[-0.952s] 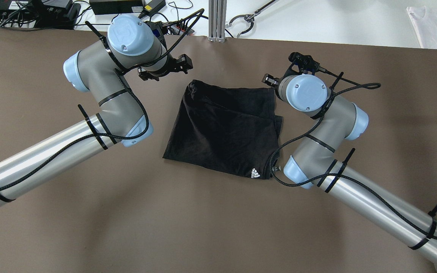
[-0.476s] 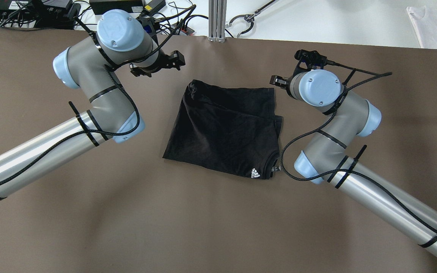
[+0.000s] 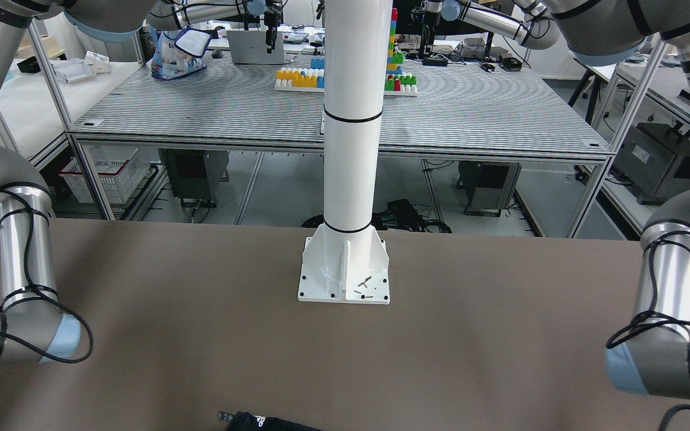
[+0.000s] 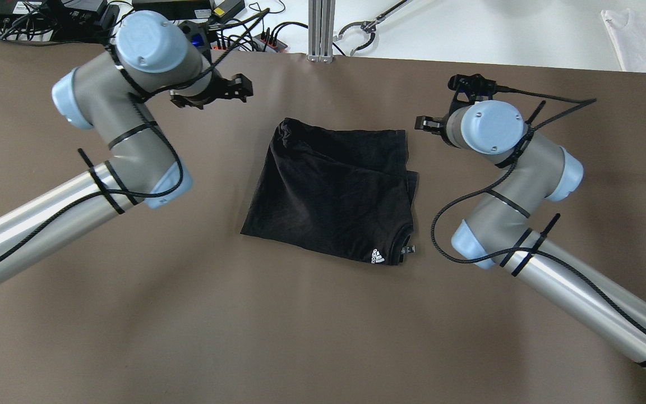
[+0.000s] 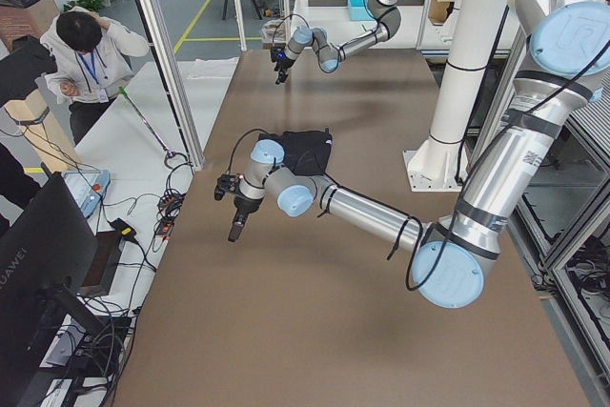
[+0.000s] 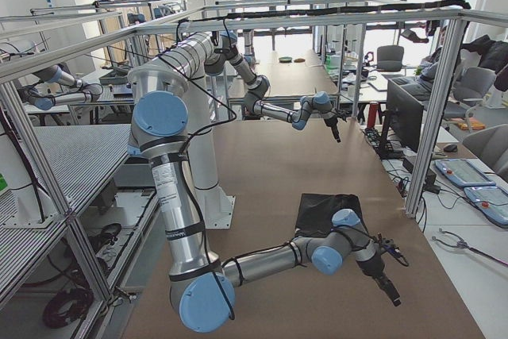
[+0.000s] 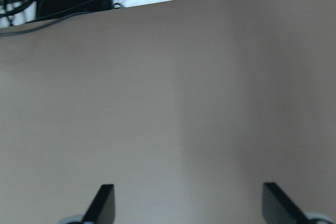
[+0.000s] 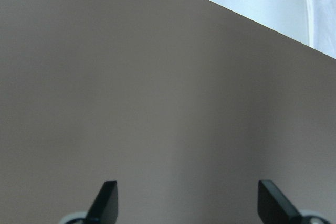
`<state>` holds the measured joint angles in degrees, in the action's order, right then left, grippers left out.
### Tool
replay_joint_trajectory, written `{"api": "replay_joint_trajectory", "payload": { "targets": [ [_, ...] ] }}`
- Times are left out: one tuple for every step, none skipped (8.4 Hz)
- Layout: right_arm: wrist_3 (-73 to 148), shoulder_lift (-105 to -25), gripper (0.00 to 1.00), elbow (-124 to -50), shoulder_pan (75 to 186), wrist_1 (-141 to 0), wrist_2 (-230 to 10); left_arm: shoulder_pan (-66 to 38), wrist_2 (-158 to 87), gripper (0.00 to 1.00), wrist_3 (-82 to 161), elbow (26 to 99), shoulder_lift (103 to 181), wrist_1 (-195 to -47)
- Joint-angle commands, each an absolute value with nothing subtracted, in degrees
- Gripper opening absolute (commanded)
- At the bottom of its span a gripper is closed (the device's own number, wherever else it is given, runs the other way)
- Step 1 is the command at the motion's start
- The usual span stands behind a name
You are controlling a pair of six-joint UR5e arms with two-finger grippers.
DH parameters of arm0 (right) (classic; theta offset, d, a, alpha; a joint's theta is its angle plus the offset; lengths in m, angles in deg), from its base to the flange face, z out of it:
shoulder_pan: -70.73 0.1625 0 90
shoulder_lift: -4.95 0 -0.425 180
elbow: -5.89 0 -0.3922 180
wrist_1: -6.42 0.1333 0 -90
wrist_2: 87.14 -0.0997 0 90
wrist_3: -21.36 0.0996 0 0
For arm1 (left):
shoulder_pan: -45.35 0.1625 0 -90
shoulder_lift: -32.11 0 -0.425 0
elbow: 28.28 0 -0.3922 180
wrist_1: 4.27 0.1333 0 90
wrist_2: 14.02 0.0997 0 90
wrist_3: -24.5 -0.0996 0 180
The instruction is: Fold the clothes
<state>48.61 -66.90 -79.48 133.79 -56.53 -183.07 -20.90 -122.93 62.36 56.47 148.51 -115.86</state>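
Observation:
A black folded garment with a small white logo lies flat in the middle of the brown table. It also shows in the exterior left view and the exterior right view. My left gripper hovers left of and beyond the garment's far left corner, apart from it. The left wrist view shows it open over bare table. My right gripper is just right of the garment's far right corner, apart from it. The right wrist view shows it open and empty.
A white cloth lies on the white surface beyond the table's far right. Cables and electronics line the far left edge. A metal post stands at the far middle. The white column base is bolted on the robot's side.
Both arms have drawn outward from the garment, the left gripper to the left and the right gripper to the right. The garment has not moved.

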Motion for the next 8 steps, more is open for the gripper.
{"api": "replay_joint_trajectory", "payload": {
  "targets": [
    [30.3, -72.5, 0.94, -85.1, 145.1, -62.9, -184.8, -32.0, -123.1, 1.0, 42.7, 57.0, 140.9, -115.8],
    [25.1, -74.0, 0.94, -88.4, 148.4, -67.2, -184.8, -35.3, -123.2, 1.0, 38.5, 57.0, 138.8, -115.9],
    [20.6, -75.2, 0.94, -90.6, 151.5, -69.4, -184.8, -37.7, -123.0, 1.0, 35.8, 58.5, 136.0, -115.9],
    [16.8, -77.7, 0.94, -91.6, 154.1, -69.1, -184.7, -39.6, -122.3, 1.0, 32.9, 61.3, 131.2, -116.0],
    [13.1, -80.5, 0.94, -91.8, 157.0, -67.4, -184.3, -41.6, -122.0, 1.0, 27.9, 64.0, 126.3, -116.8],
    [10.9, -81.8, 0.94, -91.6, 158.1, -66.5, -182.6, -45.2, -120.0, 1.0, 20.7, 65.0, 124.1, -117.8],
    [10.6, -81.6, 0.94, -92.6, 158.5, -66.4, -180.1, -46.8, -116.7, 1.0, 17.8, 65.5, 124.6, -117.8],
    [11.8, -81.3, 0.94, -92.8, 158.5, -67.0, -179.7, -47.4, -116.4, 1.0, 17.9, 66.5, 124.9, -117.3]
  ]
}}
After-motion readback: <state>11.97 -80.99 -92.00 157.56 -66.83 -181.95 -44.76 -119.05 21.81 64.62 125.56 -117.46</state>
